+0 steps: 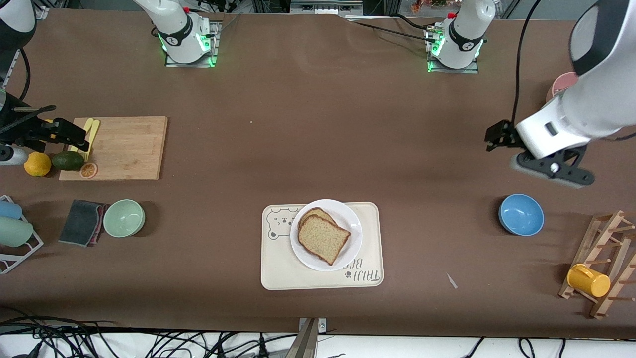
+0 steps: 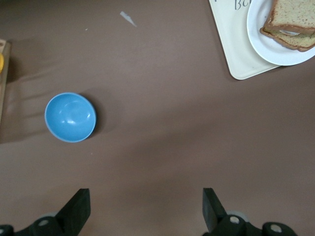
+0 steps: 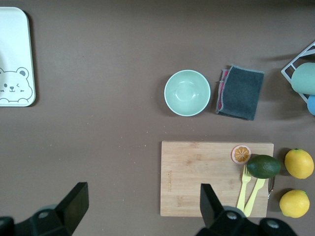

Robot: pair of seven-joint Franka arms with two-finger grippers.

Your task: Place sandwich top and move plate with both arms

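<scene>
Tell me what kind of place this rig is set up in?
Probably a lab bench staged as a mock kitchen: a brown-covered table with a cutting board, a sandwich on a plate, a mug rack, and loose cables along its edge.

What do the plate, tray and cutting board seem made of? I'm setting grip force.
The plate: glossy white, probably ceramic or melamine, judging by its smooth sheen. The tray: matte cream, likely plastic, with rounded moulded corners and a printed bear. The cutting board: pale wood, perhaps bamboo, showing grain lines.
</scene>
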